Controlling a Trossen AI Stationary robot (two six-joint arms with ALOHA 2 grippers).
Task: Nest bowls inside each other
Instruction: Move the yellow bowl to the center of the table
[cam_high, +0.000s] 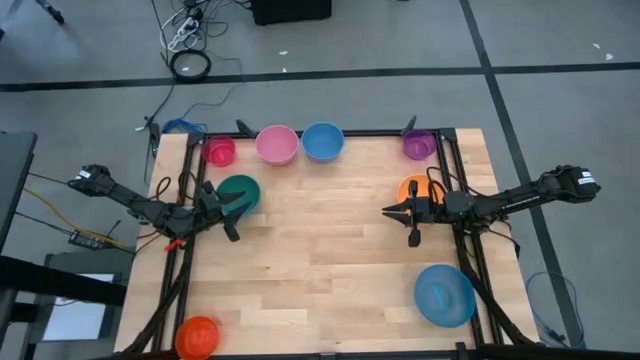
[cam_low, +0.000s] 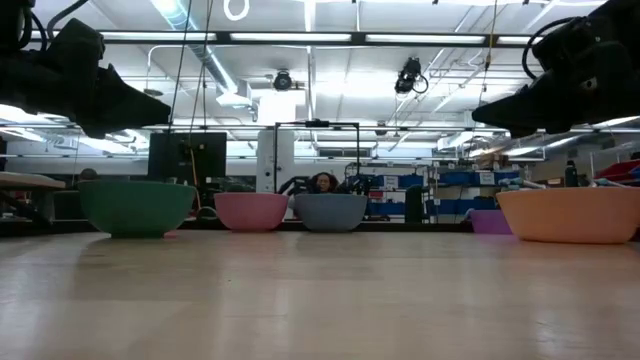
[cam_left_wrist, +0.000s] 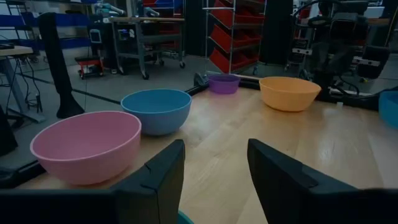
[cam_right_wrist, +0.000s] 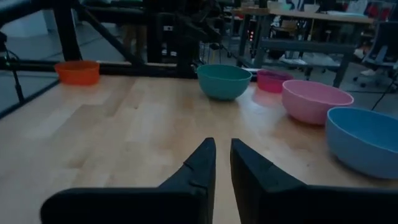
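Observation:
Several bowls stand on their bases on the wooden table. Along the far edge are a magenta bowl (cam_high: 219, 151), a pink bowl (cam_high: 277, 144), a light blue bowl (cam_high: 323, 141) and a purple bowl (cam_high: 418, 144). My left gripper (cam_high: 238, 217) (cam_left_wrist: 214, 149) hovers open, level, beside the dark green bowl (cam_high: 238, 190); nothing is between its fingers. My right gripper (cam_high: 392, 211) (cam_right_wrist: 222, 144) hovers level next to the pale orange bowl (cam_high: 413, 186), its fingers shut with only a slit between them. A big blue bowl (cam_high: 444, 295) stands near right, an orange bowl (cam_high: 198, 337) near left.
Black frame rails (cam_high: 470, 250) run along the table's left, right and far edges. The table's middle (cam_high: 320, 240) is bare wood between the two grippers. Cables lie on the floor beyond the far edge. A person sits far behind the table in the low view (cam_low: 322, 183).

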